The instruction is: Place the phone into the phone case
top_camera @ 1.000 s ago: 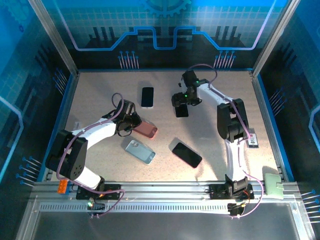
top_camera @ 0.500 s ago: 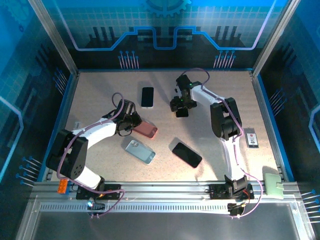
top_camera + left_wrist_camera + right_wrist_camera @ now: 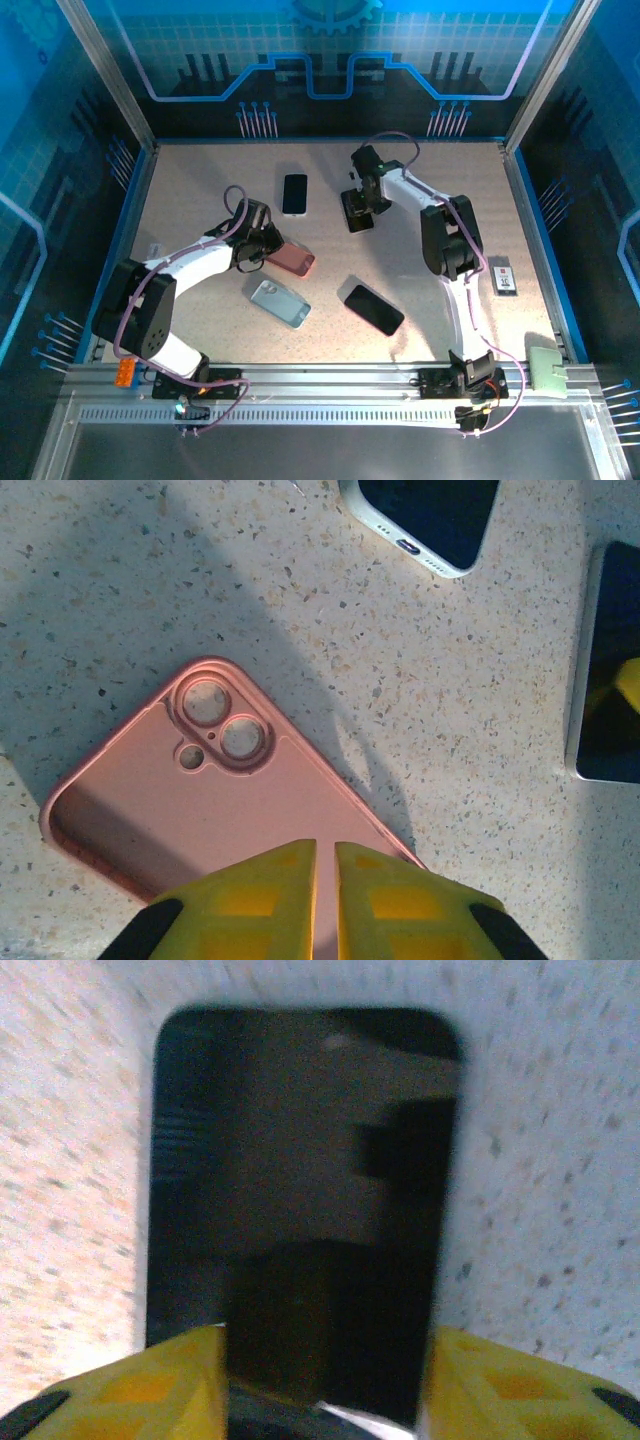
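Note:
A pink phone case (image 3: 200,780) lies with its hollow side up, camera holes at its far end. My left gripper (image 3: 325,845) is nearly shut above its near end, a sliver of pink showing between the yellow fingers. From above, that gripper (image 3: 262,246) sits at the case's (image 3: 295,261) left end. A black phone (image 3: 300,1150) lies flat, screen up, under my right gripper (image 3: 328,1360). Those jaws stand half closed above the phone's near end, and the fingers cover its two long edges. In the top view this gripper (image 3: 360,205) hovers over the phone (image 3: 356,222) at the table's far middle.
A second black phone (image 3: 294,193) lies at the far left of centre. A third (image 3: 373,309) lies near the middle. A phone in a pale case (image 3: 280,303) rests below the pink case. A small device (image 3: 503,278) and a green object (image 3: 546,366) are at the right.
My right gripper has moved a little left and down over the black phone, and its jaws have narrowed from wide to half closed. The left gripper and pink case have not moved.

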Action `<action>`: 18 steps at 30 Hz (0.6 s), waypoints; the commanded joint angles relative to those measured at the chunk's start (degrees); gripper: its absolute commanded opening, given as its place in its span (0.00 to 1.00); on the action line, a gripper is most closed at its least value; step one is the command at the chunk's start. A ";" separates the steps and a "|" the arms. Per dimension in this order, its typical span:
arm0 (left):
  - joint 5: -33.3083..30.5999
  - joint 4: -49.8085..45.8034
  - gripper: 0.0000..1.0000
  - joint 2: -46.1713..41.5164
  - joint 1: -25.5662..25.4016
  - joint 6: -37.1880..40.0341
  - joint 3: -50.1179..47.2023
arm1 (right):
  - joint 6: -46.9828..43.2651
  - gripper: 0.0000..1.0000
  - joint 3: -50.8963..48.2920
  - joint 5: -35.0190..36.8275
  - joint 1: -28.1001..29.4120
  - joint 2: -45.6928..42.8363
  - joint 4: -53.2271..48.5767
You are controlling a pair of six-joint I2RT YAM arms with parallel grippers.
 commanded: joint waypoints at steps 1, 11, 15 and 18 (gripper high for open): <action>-0.73 0.28 0.14 -1.10 -0.52 -0.84 -0.35 | -1.90 0.49 -4.18 -0.10 1.06 -1.12 -1.34; -1.04 0.87 0.14 -0.85 -2.16 -1.18 0.10 | -3.93 0.84 -6.47 -3.68 0.72 -5.10 -1.06; -1.25 0.85 0.14 -1.42 -2.32 -1.17 -0.39 | -3.06 0.89 -5.17 -4.51 0.90 -4.66 -0.85; -1.44 0.70 0.15 -1.59 -2.34 -1.15 -0.65 | -2.56 0.91 -3.28 -4.84 0.99 -3.93 -0.87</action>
